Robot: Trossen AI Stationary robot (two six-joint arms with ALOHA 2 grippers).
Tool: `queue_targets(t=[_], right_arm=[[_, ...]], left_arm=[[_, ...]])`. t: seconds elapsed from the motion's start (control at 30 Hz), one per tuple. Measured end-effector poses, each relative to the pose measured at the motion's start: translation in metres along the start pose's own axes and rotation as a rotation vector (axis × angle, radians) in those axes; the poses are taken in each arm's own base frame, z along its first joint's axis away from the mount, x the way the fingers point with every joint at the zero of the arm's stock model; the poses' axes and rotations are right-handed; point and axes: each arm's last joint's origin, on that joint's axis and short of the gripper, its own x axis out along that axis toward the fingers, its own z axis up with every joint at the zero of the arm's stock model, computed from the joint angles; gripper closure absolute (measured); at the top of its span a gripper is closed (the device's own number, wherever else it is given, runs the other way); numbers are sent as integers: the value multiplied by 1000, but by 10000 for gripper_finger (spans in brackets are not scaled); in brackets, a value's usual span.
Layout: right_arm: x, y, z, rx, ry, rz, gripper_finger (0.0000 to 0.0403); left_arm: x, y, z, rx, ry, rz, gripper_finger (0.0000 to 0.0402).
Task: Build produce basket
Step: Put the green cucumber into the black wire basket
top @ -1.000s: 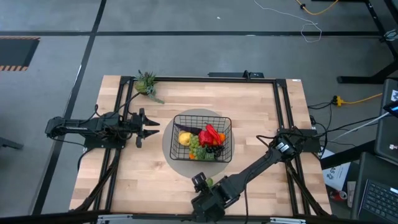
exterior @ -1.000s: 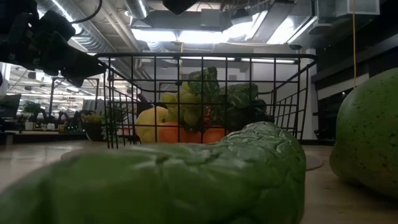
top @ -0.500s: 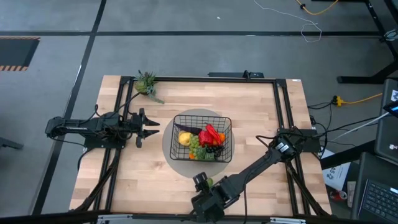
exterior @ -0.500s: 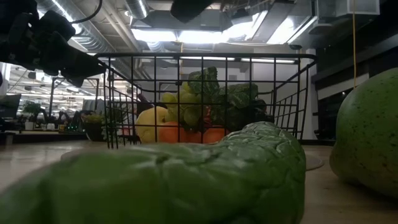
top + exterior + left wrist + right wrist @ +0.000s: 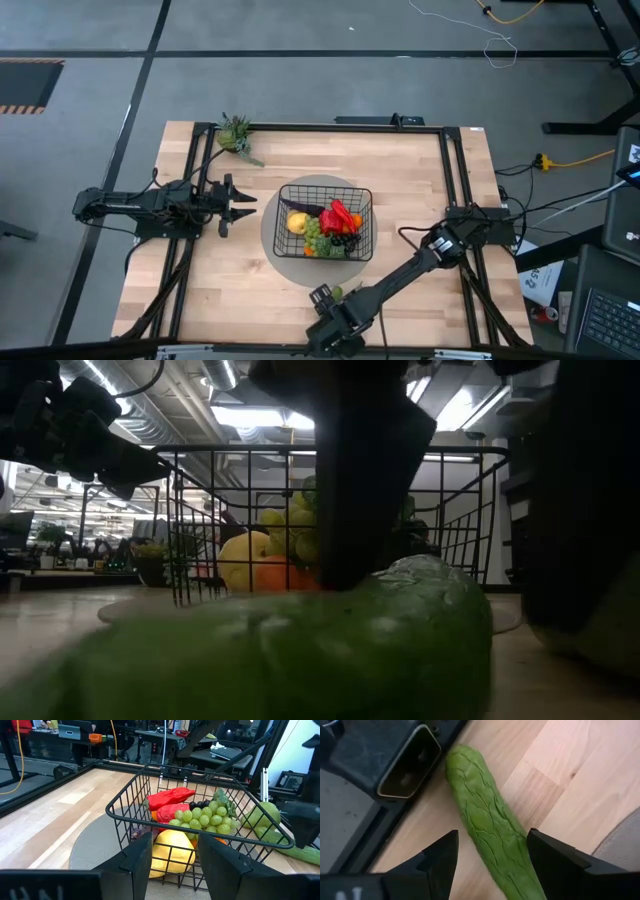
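The black wire basket (image 5: 325, 220) stands on a round grey mat (image 5: 278, 245) at mid-table. It holds a yellow fruit (image 5: 172, 850), red peppers (image 5: 172, 800), green grapes (image 5: 205, 817) and oranges. A green cucumber (image 5: 490, 830) lies flat on the wood near the table's near edge, with a green pear (image 5: 339, 292) beside it. My right gripper (image 5: 492, 865) is open and low over the cucumber, one finger on each side of it. My left gripper (image 5: 250, 205) is open and empty, left of the basket, pointing at it.
A small green plant (image 5: 237, 133) lies at the far left corner. A dark camera housing (image 5: 395, 755) sits at the table's near edge, just beyond the cucumber's end. Black rails (image 5: 190, 250) run along the table's sides. There is bare wood left and right of the basket.
My right gripper has gone down toward the cucumber and slightly toward the near edge. In the low view its dark fingers have come into the picture from above and now stand around the cucumber. The cucumber and pear have stayed in place.
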Motion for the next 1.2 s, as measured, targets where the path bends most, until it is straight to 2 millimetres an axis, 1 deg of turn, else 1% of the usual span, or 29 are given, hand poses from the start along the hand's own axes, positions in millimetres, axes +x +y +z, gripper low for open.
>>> queue_targets(t=[0.1, 0.27, 0.6, 0.7, 0.97, 1.07, 1.2], right_arm=[[5, 0, -1, -21, 10, -1, 167], [19, 1, -4, -27, 47, 1, 167], [21, 1, -4, 0, 49, 0, 169], [21, 1, -4, 0, 49, 0, 184], [21, 1, -4, -1, 47, -1, 260], [21, 0, -4, -10, 47, -44, 271], [19, -3, -4, -41, 48, -130, 273]], left_arm=[[0, 0, 0, 0, 0, 0, 250], [0, 0, 0, 0, 0, 0, 250], [0, 0, 0, 0, 0, 0, 250], [0, 0, 0, 0, 0, 0, 250], [0, 0, 0, 0, 0, 0, 250], [0, 0, 0, 0, 0, 0, 250], [0, 0, 0, 0, 0, 0, 250]])
